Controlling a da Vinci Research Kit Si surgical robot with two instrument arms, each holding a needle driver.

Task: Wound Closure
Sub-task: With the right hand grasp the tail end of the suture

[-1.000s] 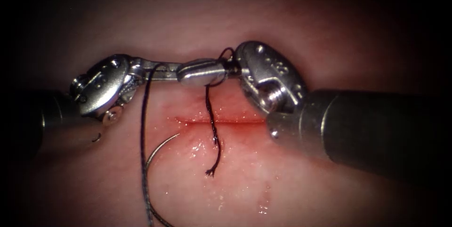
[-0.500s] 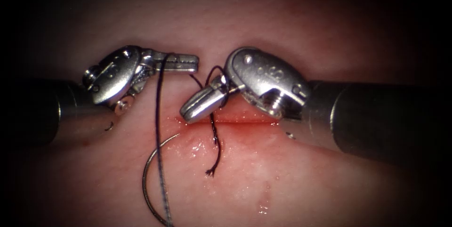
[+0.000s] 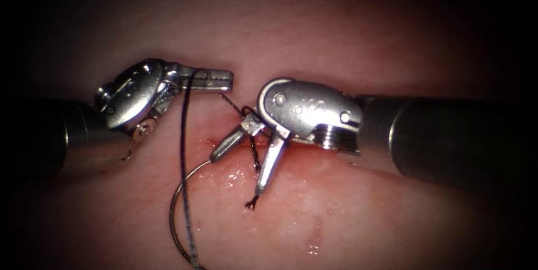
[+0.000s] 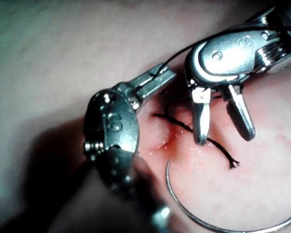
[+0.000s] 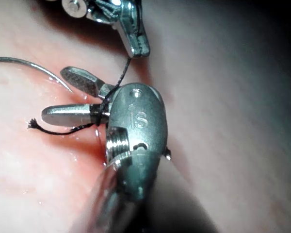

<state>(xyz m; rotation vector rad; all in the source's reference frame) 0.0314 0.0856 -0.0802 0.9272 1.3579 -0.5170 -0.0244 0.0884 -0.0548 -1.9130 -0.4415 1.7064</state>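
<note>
Over the cut (image 3: 291,148) | right tool (image 3: 242,168) spread, empty | left tool (image 3: 216,78) clamps thread (image 3: 183,135)

Left hand (image 3: 221,79) clamped closed, level; right hand (image 3: 238,169) spread wide, tips angled down from its bent wrist

The needle (image 3: 178,222) runs off the endoscope view's bottom edge, as does the thread (image 3: 185,191) crossing it
</note>
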